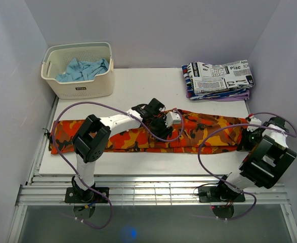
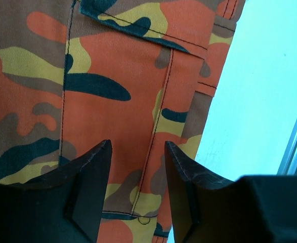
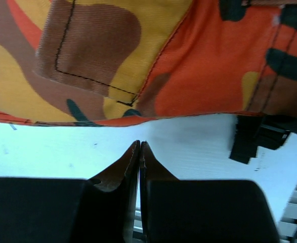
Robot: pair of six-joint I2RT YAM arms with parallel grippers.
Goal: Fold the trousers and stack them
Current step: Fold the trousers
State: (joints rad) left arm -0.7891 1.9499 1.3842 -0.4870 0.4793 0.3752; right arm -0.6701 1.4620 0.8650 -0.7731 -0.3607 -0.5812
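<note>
Orange camouflage trousers (image 1: 138,137) lie stretched out flat across the table, left to right. My left gripper (image 1: 176,120) is open just above their middle part. In the left wrist view its jaws (image 2: 138,144) stand apart over a seam and pocket flap of the fabric (image 2: 113,76), holding nothing. My right gripper (image 1: 250,132) is at the trousers' right end. In the right wrist view it (image 3: 139,144) is shut and empty over bare table, just short of the fabric's edge (image 3: 138,61). A black strap (image 3: 249,142) hangs off the trousers there.
A stack of folded trousers (image 1: 219,78), newsprint pattern on top, sits at the back right. A cream basket (image 1: 80,88) with a blue garment (image 1: 82,70) stands at the back left. A slatted rail (image 1: 153,190) runs along the table's near edge.
</note>
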